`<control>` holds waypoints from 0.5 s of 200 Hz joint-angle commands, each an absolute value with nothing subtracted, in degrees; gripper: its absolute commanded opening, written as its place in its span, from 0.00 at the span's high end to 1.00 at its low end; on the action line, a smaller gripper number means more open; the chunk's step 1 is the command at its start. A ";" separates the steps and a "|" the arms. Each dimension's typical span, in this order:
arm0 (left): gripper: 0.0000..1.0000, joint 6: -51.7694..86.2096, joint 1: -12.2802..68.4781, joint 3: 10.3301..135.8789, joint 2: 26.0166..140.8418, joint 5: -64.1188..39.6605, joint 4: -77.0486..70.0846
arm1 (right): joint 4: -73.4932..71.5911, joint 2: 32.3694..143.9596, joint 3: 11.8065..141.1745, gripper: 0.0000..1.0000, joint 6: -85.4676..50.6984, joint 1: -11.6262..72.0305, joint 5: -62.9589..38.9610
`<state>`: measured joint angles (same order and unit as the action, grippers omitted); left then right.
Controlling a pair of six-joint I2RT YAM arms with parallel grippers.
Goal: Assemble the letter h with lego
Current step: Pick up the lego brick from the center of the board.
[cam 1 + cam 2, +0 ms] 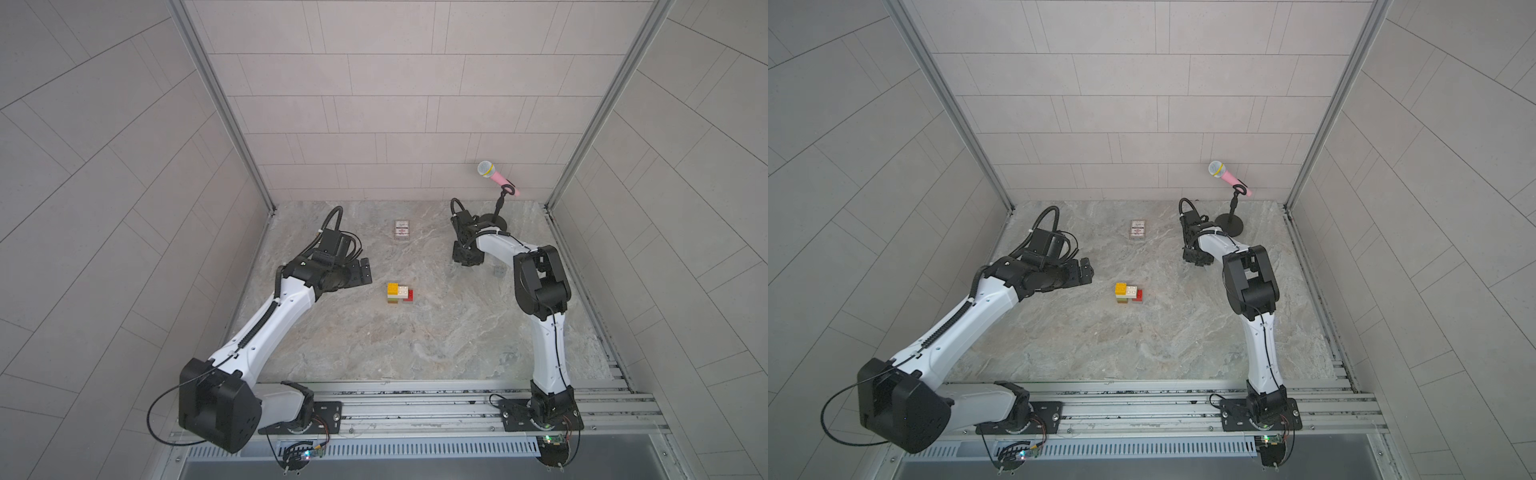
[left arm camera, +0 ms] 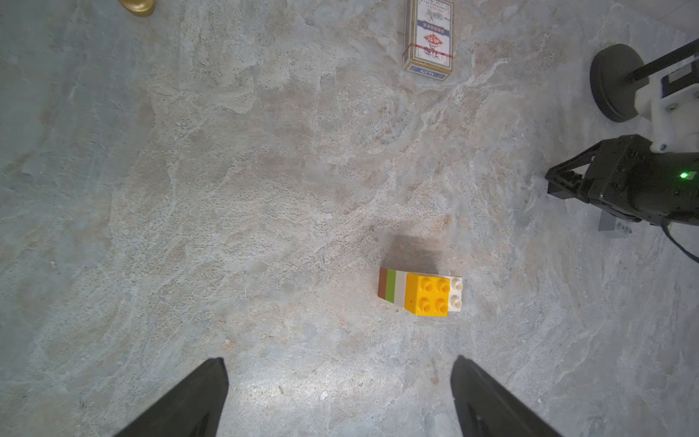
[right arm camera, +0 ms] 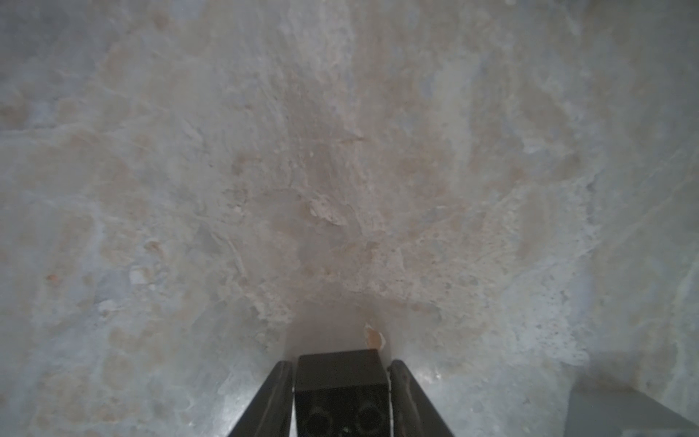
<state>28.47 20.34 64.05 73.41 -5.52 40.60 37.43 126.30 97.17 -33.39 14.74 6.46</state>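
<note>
My right hand (image 3: 339,362) clamps the small black studded plastic brick (image 3: 340,382) on the marbled table (image 1: 415,345), meant, I judge, for the column top, while my left hand (image 2: 338,359) hangs wide open near the unfinished multicoloured brick letter h (image 1: 400,293) mid-table.

one each: brick stack (image 1: 399,293), grey brick (image 1: 499,272), black brick (image 3: 340,389), card box (image 1: 402,230), microphone (image 1: 498,179), brass piece (image 2: 137,5)

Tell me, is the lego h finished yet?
Not yet. Done: the tower stands brown, green, white, yellow, with a short red leg at its side. In hand: the right claw grips a black brick. Left: that black brick probably goes on top of the tower. The left claw is open and empty.
</note>
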 commanded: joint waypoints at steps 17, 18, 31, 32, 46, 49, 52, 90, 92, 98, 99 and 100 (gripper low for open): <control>0.00 28.24 19.65 65.00 73.75 -7.16 40.96 | 38.29 127.14 95.69 0.83 -32.78 14.24 6.68; 0.00 28.27 19.58 65.02 73.79 -7.18 40.96 | 38.26 126.98 95.66 0.84 -32.78 14.24 6.72; 0.00 28.39 19.16 65.04 73.78 -7.50 40.89 | 37.85 124.94 94.17 0.96 -32.79 14.55 6.86; 0.00 28.39 19.16 65.04 73.81 -7.57 40.88 | 37.78 124.70 93.97 0.97 -32.79 14.62 6.86; 0.00 28.48 18.70 65.04 73.72 -8.37 40.80 | 37.14 120.20 91.07 1.00 -32.70 16.11 7.69; 0.00 28.48 18.57 65.05 73.73 -8.46 40.78 | 37.03 118.91 90.19 1.00 -32.70 16.66 8.12; 0.00 28.49 18.50 65.06 73.66 -8.64 40.78 | 36.96 117.52 89.43 1.00 -32.72 17.27 8.59; 0.00 30.10 16.07 64.95 74.05 -9.78 40.69 | 38.95 102.48 82.09 1.00 -36.78 28.89 14.17; 0.00 30.18 15.77 64.95 74.04 -9.89 40.69 | 39.05 102.02 81.83 1.00 -37.32 29.35 13.93; 0.00 30.53 15.13 64.97 74.07 -10.05 40.69 | 39.35 100.58 80.86 1.00 -39.12 30.58 12.93; 0.00 30.60 15.04 64.96 74.08 -10.08 40.69 | 39.27 100.39 80.68 1.00 -39.43 30.80 12.66; 0.00 30.64 14.95 64.96 74.04 -10.09 40.69 | 39.19 100.16 80.46 1.00 -39.75 31.00 12.44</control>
